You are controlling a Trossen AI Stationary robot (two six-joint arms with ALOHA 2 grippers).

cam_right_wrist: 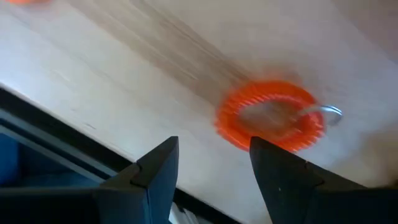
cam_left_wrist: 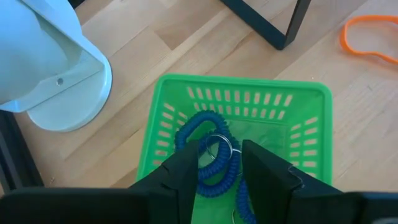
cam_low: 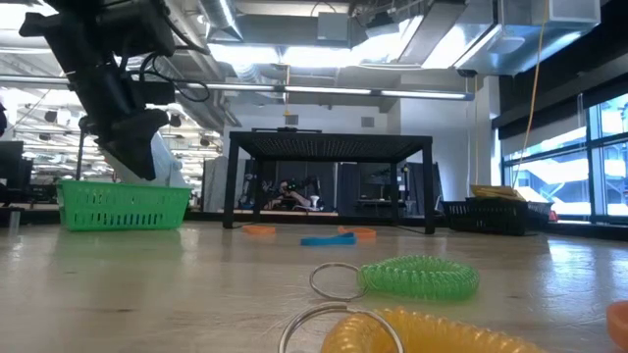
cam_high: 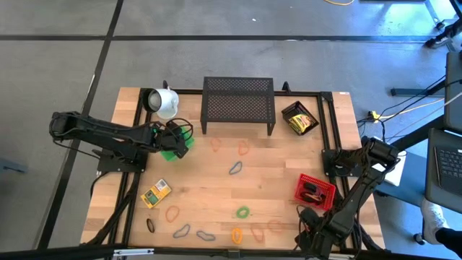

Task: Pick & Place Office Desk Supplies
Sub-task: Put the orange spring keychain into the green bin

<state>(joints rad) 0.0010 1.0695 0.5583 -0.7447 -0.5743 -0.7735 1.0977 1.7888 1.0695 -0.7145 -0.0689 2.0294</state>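
Observation:
My left gripper (cam_high: 177,141) (cam_left_wrist: 216,163) (cam_low: 137,147) hangs open just above the green basket (cam_left_wrist: 249,99) (cam_high: 170,152) at the table's left. Blue coiled loops (cam_left_wrist: 202,134) lie on the basket's floor, below and between its fingers. My right gripper (cam_right_wrist: 211,152) (cam_high: 309,221) points down, open, near the table's front right. A red-orange coiled loop (cam_right_wrist: 270,118) lies flat on the wood just beyond its fingertips. Other loops lie flat across the front of the table: green (cam_high: 242,212), yellow-orange (cam_high: 237,235), grey (cam_high: 182,231), black (cam_high: 150,225). A yellow box (cam_high: 155,193) lies flat at the left.
A white desk lamp stands behind the green basket. The black mesh shelf (cam_high: 238,105) stands at the far middle. A black tray (cam_high: 299,118) with yellow boxes sits at the far right. A red basket (cam_high: 315,189) sits beside the right arm.

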